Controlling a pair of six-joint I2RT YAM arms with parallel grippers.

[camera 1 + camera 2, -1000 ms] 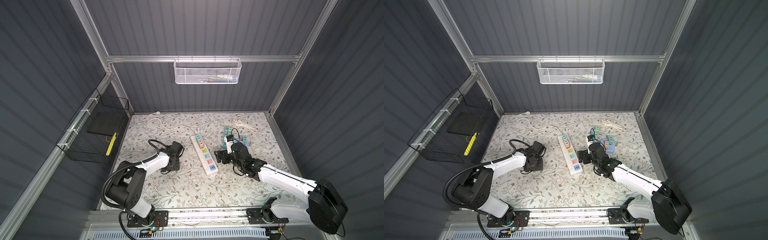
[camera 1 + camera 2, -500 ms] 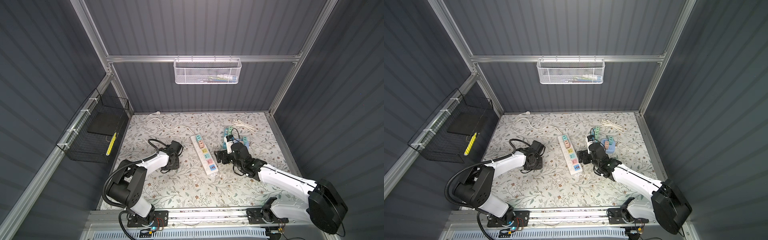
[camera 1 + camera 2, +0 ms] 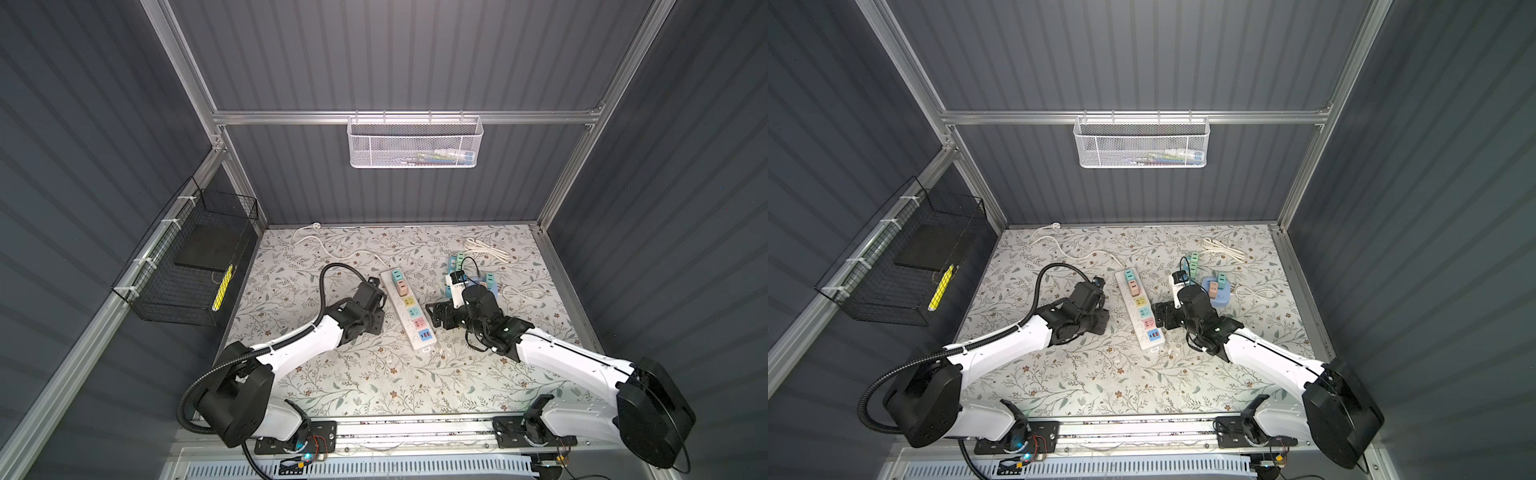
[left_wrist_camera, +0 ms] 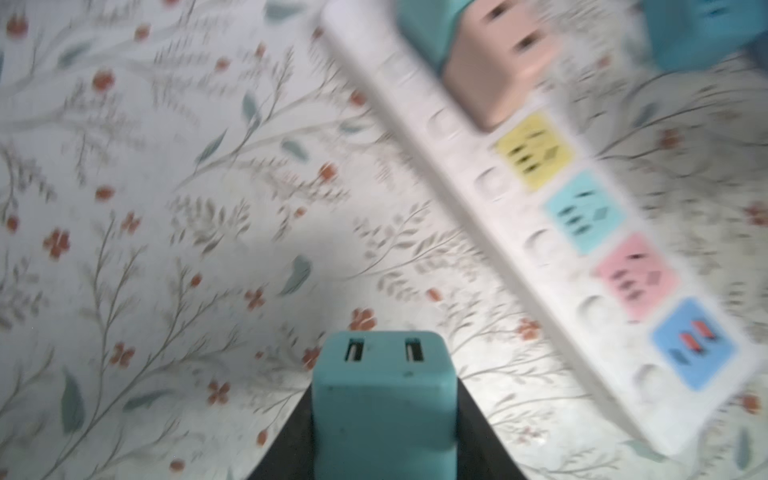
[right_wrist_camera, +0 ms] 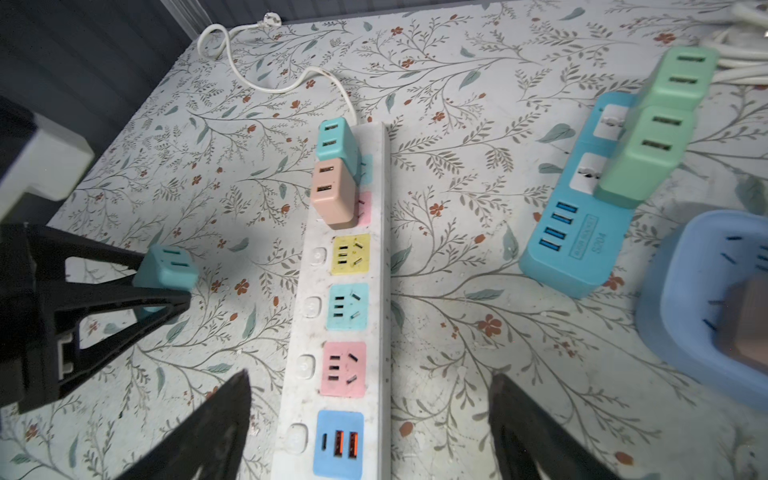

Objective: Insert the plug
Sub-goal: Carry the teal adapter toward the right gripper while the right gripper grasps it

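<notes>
A black wire basket (image 3: 174,309) on the side wall holds a dark slab (image 3: 208,249) and a yellow object (image 3: 220,286). The white mesh basket (image 3: 395,145) on the back rail holds items too blurred to name. The right gripper (image 5: 370,376) is spread wide either side of the white power strip (image 5: 309,282). A pale blue tub (image 5: 665,266) holds a brownish plug (image 5: 748,324), cut off by the frame. The left gripper (image 5: 160,286) clamps the teal plug (image 5: 170,262) just beside the strip, apart from it.
</notes>
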